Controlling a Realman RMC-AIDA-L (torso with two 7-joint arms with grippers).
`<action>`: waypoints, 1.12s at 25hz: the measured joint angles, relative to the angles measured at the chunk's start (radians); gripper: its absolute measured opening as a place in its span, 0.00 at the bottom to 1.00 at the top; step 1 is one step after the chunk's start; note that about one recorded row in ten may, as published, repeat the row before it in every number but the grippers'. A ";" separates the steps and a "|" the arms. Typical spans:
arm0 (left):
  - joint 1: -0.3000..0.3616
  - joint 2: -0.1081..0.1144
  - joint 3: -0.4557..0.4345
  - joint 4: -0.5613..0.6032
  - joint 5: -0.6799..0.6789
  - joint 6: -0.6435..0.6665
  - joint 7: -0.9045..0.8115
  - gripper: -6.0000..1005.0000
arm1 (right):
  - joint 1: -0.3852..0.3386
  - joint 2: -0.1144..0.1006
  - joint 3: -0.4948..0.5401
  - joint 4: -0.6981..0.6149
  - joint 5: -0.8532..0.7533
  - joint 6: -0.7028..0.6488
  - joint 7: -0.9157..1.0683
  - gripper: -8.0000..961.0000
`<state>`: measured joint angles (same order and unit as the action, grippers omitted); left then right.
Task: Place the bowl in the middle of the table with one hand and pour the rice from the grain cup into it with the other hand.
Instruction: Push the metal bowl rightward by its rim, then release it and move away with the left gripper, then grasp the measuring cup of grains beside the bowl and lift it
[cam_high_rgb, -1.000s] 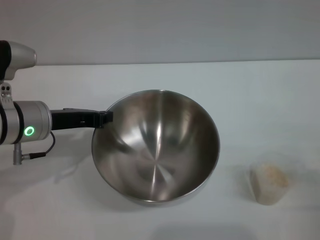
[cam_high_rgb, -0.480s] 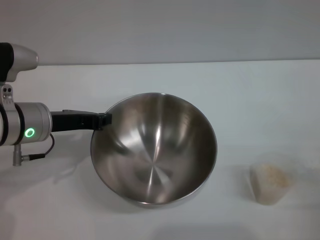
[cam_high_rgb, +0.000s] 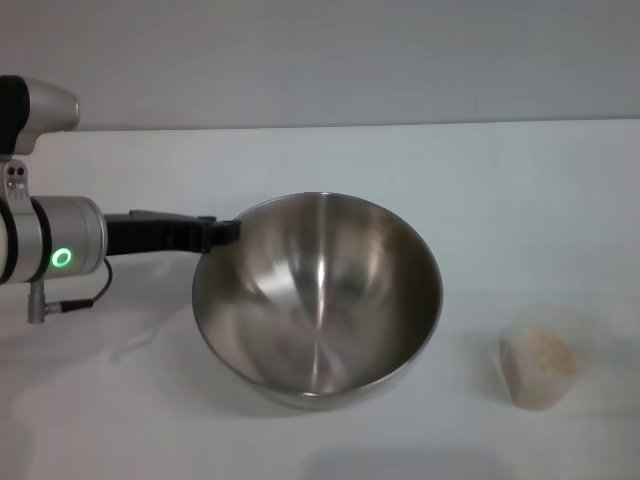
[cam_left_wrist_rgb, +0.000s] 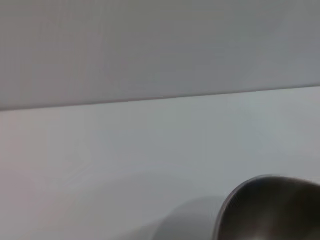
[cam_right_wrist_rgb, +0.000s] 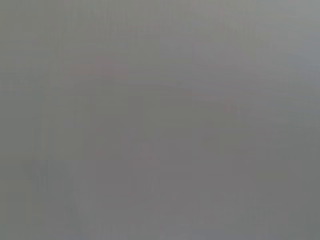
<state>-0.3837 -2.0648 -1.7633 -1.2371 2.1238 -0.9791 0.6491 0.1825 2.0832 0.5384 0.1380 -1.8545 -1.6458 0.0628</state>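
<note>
Bowl (cam_high_rgb: 318, 300) is sitting roughly mid-desk, level, with the left gripper (cam_high_rgb: 222, 233) reaching in from the robot's left and its dark fingers (cam_high_rgb: 205, 235) opening to let go of the far-left rim. The left wrist view is catching only an arc of that rim against the white desk (cam_high_rgb: 500, 200). The grain cup (cam_high_rgb: 541, 365) is standing well apart on the robot's right, rice (cam_high_rgb: 545, 350) showing inside it, with nothing holding it. The right gripper is not appearing in any view; its wrist camera is showing only flat grey. Risk is lying in the release: fingers catching the rim of such a big, smooth bowl as they let go could leave it rocking or sliding off centre. The light cup could tip and spill rice if grasped clumsily.
</note>
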 joint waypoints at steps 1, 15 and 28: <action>0.004 0.000 0.000 -0.016 0.000 -0.001 0.000 0.30 | -0.002 0.000 0.000 0.000 0.000 0.000 0.000 0.85; 0.276 -0.003 0.191 -0.436 0.031 0.584 0.281 0.63 | -0.009 0.001 0.000 0.000 0.000 -0.007 0.000 0.85; 0.265 -0.003 0.711 0.455 0.262 2.447 -0.156 0.69 | -0.087 0.004 -0.244 0.018 -0.001 -0.104 -0.203 0.85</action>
<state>-0.1182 -2.0675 -1.0520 -0.7823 2.3862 1.4676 0.4935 0.0953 2.0868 0.2944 0.1556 -1.8553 -1.7498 -0.1398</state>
